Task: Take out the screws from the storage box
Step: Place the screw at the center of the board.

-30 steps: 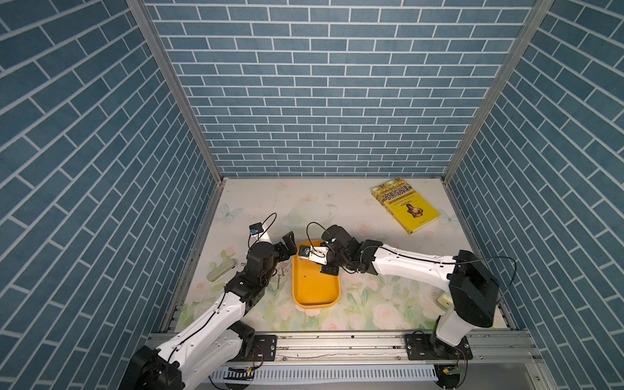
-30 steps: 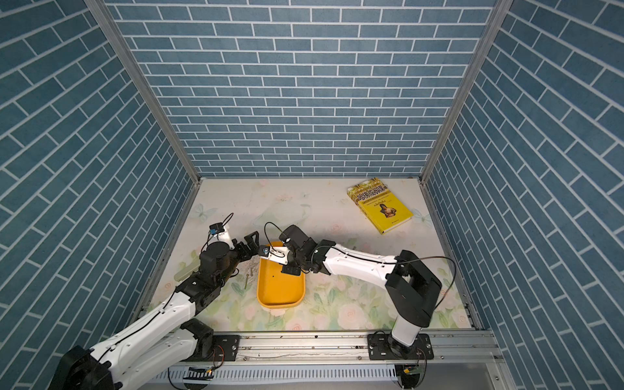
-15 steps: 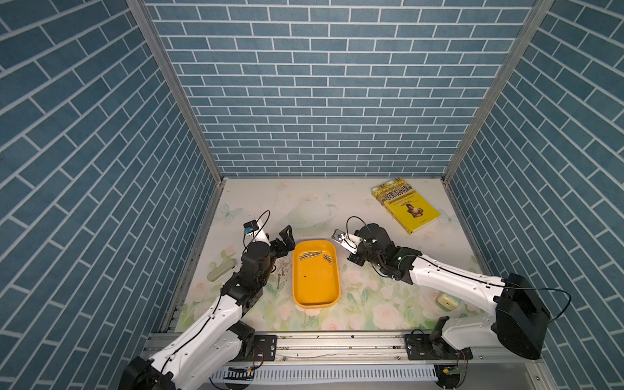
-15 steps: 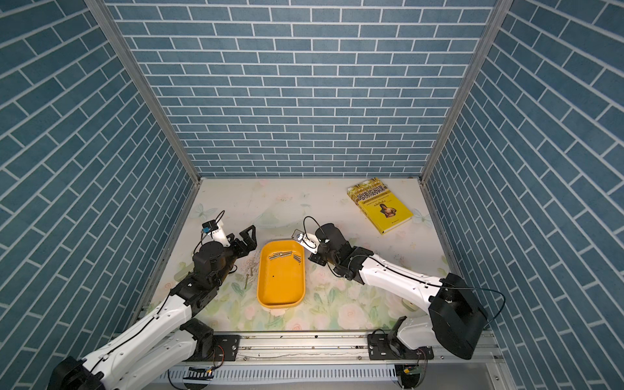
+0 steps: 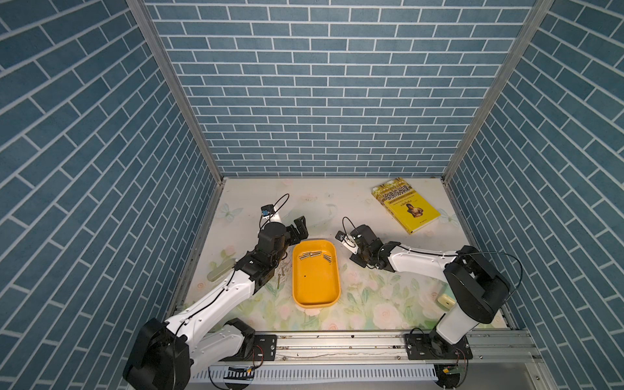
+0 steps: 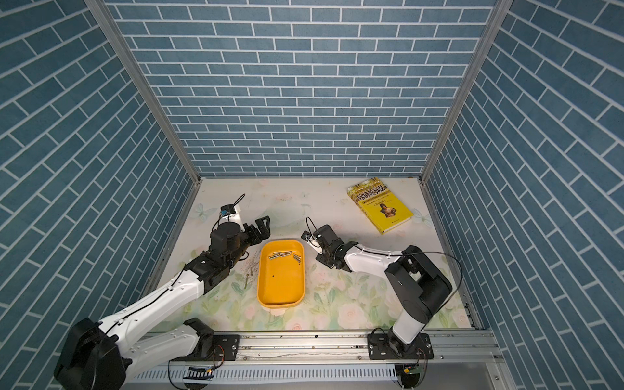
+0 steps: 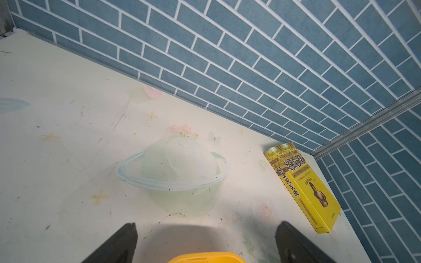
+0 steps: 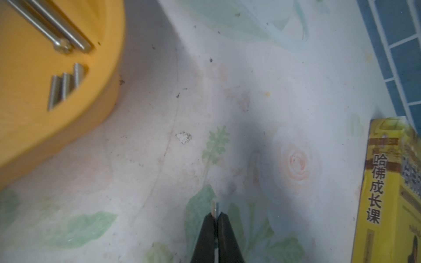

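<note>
Floral tabletop [image 5: 371, 216], blue brick walls. Storage box [image 5: 315, 287] at centre, screws [image 5: 312, 255] lying at its far end. Right end effector [image 8: 216, 219] clenched on one screw [image 8: 215, 208] beside the box. Left end effector [image 7: 206, 226] released, near the box's far corner.

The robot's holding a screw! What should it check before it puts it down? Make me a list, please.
1. Screw gripped by right gripper: ok, its end sticks out of the shut jaws.
2. Right gripper outside the storage box: ok, over the table beside it.
3. Drop spot free: ok, bare table below.
4. Left gripper out of the way: ok, open, by the box's far corner.
5. Box emptied: not ok, several screws lie inside.
</note>
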`<action>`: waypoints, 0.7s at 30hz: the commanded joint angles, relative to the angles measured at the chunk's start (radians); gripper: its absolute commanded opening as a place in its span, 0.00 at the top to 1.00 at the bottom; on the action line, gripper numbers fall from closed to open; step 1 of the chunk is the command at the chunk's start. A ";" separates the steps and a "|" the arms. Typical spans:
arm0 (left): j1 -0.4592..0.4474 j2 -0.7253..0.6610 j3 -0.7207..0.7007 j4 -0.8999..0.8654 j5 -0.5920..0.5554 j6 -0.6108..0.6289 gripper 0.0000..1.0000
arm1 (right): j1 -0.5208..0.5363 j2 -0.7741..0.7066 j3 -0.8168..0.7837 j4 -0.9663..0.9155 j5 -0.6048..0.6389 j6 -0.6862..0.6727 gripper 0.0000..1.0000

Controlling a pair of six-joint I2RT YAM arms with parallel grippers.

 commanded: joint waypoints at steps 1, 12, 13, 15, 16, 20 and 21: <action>-0.029 0.074 0.099 -0.147 0.008 0.031 0.00 | 0.001 0.014 0.013 -0.042 0.041 0.046 1.00; -0.040 0.244 0.391 -0.548 0.083 0.137 0.04 | 0.000 -0.050 -0.049 0.011 0.047 0.015 1.00; -0.039 0.259 0.414 -0.584 0.108 0.149 0.04 | 0.001 -0.051 -0.048 0.008 0.042 0.015 1.00; -0.039 0.288 0.436 -0.627 0.166 0.170 0.04 | 0.000 -0.058 -0.047 0.006 0.033 0.014 1.00; -0.040 0.302 0.442 -0.645 0.197 0.179 0.04 | 0.001 -0.064 -0.051 0.009 0.032 0.013 1.00; -0.039 0.381 0.462 -0.694 0.280 0.214 0.08 | 0.000 -0.089 -0.075 0.032 0.028 0.015 0.92; -0.039 0.398 0.467 -0.705 0.284 0.220 0.11 | 0.001 -0.095 -0.080 0.037 0.028 0.017 0.89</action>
